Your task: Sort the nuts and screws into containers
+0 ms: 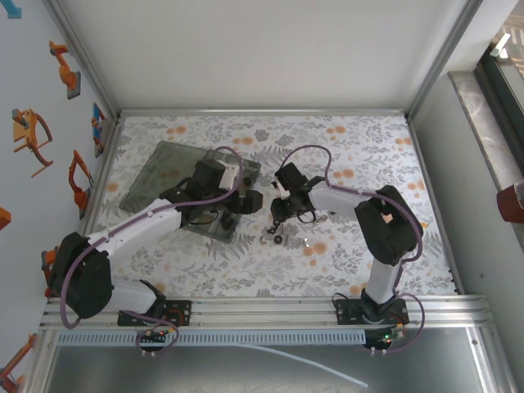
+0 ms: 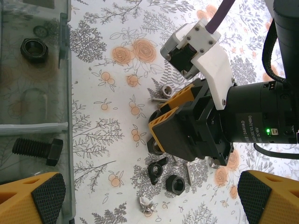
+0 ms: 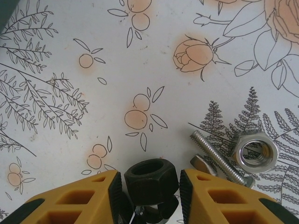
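A black hex nut (image 3: 151, 179) lies on the floral table between the pads of my right gripper (image 3: 151, 191); the jaws flank it closely, with a thin gap still showing on the right side. Beside it lie a silvery screw (image 3: 217, 158) and a silvery nut (image 3: 256, 151). My left gripper (image 2: 152, 200) hangs wide open and holds nothing. It is next to the smoky-grey containers (image 2: 32, 84), where one compartment holds a black nut (image 2: 34, 50) and another a black screw (image 2: 37, 150). In the top view the two grippers, left (image 1: 250, 199) and right (image 1: 278, 214), are close together.
Loose parts lie under the right gripper (image 2: 161, 116): a black wing nut (image 2: 157, 170), another black hex nut (image 2: 175, 184), a silvery wing nut (image 2: 146, 205). The organizer box (image 1: 155, 176) sits at the back left with its lid flat. Aluminium rails border the table.
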